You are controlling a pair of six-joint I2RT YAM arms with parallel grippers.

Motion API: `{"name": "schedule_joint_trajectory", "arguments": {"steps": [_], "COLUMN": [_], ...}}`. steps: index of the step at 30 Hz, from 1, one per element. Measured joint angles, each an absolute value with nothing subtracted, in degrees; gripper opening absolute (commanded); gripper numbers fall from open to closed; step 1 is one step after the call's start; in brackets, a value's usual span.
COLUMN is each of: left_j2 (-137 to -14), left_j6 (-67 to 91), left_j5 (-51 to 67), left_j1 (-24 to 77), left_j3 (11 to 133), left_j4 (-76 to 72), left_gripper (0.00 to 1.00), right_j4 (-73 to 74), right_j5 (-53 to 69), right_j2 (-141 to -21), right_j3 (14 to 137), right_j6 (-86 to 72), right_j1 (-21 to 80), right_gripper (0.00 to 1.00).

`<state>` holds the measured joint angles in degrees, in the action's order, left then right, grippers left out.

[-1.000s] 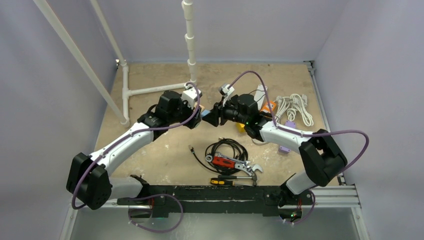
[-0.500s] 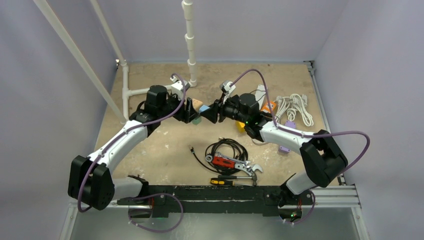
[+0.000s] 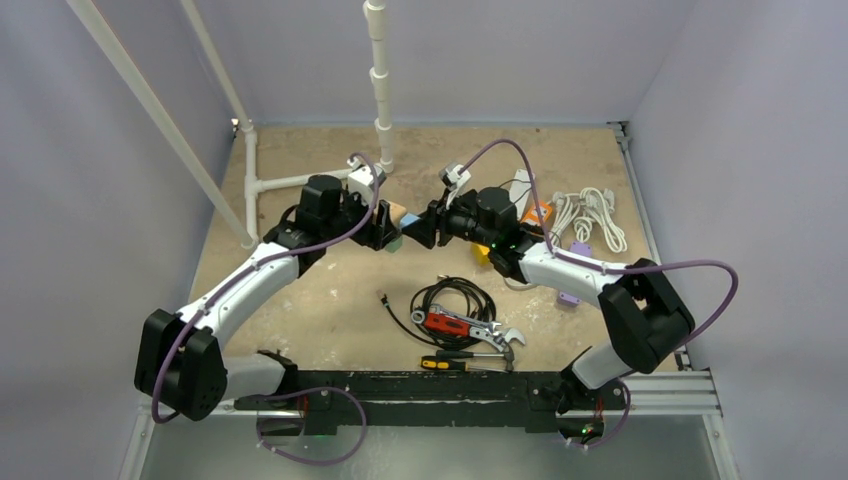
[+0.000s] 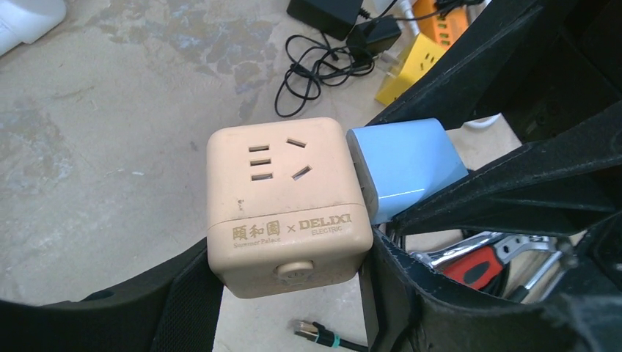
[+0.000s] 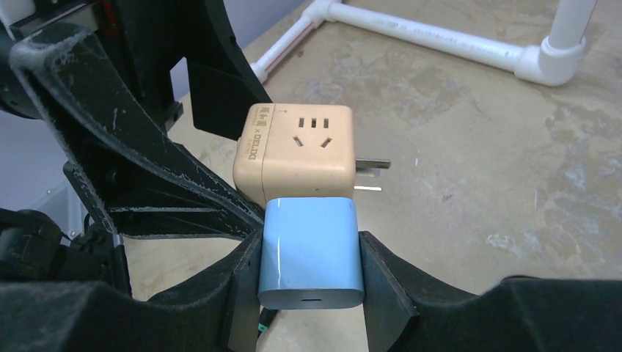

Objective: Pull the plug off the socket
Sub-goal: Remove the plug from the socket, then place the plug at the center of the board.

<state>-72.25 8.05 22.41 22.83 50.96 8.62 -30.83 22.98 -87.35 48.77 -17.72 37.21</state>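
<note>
A beige cube socket [image 4: 286,198] is held off the floor between the pads of my left gripper [image 4: 290,286], which is shut on it. A light blue plug [image 5: 312,253] sits flush against the socket's side [image 5: 297,150]. My right gripper [image 5: 312,282] is shut on the plug, one pad on each flank. In the top view the two grippers meet at mid-table, left [image 3: 385,228] and right [image 3: 418,228], with the socket [image 3: 396,211] and plug [image 3: 409,221] between them. The socket's own metal prongs [image 5: 370,165] stick out on its far side.
A black cable coil [image 3: 455,295], a red-handled wrench [image 3: 465,325] and a screwdriver [image 3: 450,360] lie below the grippers. A white PVC pipe frame [image 3: 300,182] stands at the back left. A white power strip with cord [image 3: 590,215] lies at the right, a yellow adapter [image 4: 407,62] nearby.
My left wrist swung back to the left, then eased slightly right. The right arm barely moved. The blue plug stays against the socket.
</note>
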Motion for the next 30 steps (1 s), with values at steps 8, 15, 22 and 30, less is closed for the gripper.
{"name": "schedule_joint_trajectory", "arguments": {"steps": [8,15,22,30], "left_j2": [-72.23,-72.2,-71.79,-66.65], "left_j6": [3.05,1.85,7.03,12.27], "left_j5": [14.39,12.58,16.4,16.88], "left_j1": [25.91,27.38,18.68,13.74], "left_j3": [51.2,51.24,51.2,50.13], "left_j4": [12.45,14.41,12.45,8.8], "left_gripper": [0.0,0.0,0.0,0.0], "right_j4": [-23.75,-21.71,-19.62,-20.62], "right_j5": [21.17,18.81,11.94,2.22], "right_j2": [-85.41,-84.88,-81.54,-72.29], "right_j3": [49.56,51.96,51.64,42.63], "right_j6": [-16.56,-15.38,-17.41,-24.25], "right_j1": [36.42,35.66,35.35,24.47], "right_gripper": [0.0,0.0,0.0,0.0]}}
